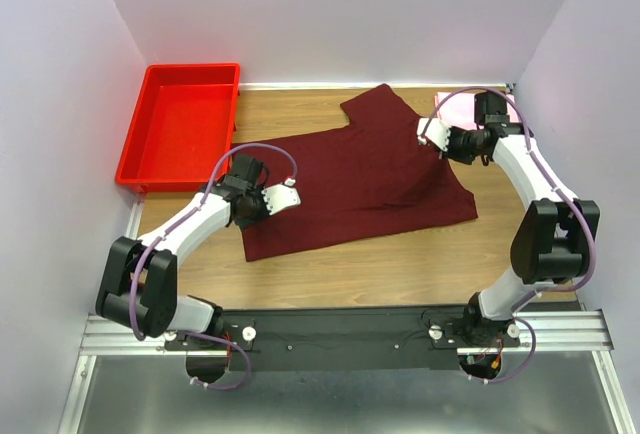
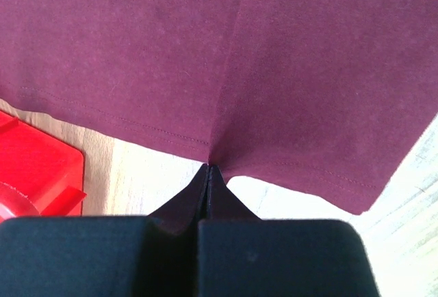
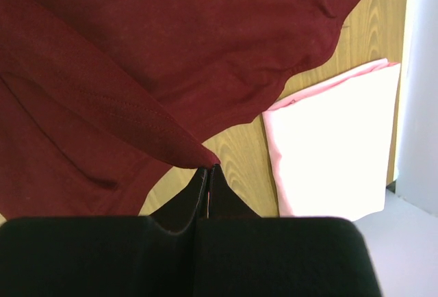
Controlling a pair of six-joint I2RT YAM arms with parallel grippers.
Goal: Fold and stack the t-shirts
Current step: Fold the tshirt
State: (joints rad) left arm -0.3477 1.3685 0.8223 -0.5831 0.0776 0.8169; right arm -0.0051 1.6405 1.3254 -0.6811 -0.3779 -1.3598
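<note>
An overhead camera looks down on the table (image 1: 400, 264); both wrist cameras sit close over the maroon t-shirt (image 1: 360, 179).

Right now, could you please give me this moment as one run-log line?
phase: folding maroon t-shirt | left fingers: shut on its hem | right fingers: shut on its edge | pink t-shirt: folded, far right

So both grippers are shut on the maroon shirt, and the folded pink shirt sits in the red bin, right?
No. The folded pink shirt is not in the red bin; it lies on the table at the far right, beside the maroon shirt, as the right wrist view shows. The left gripper and right gripper are indeed shut on the maroon shirt.
</note>
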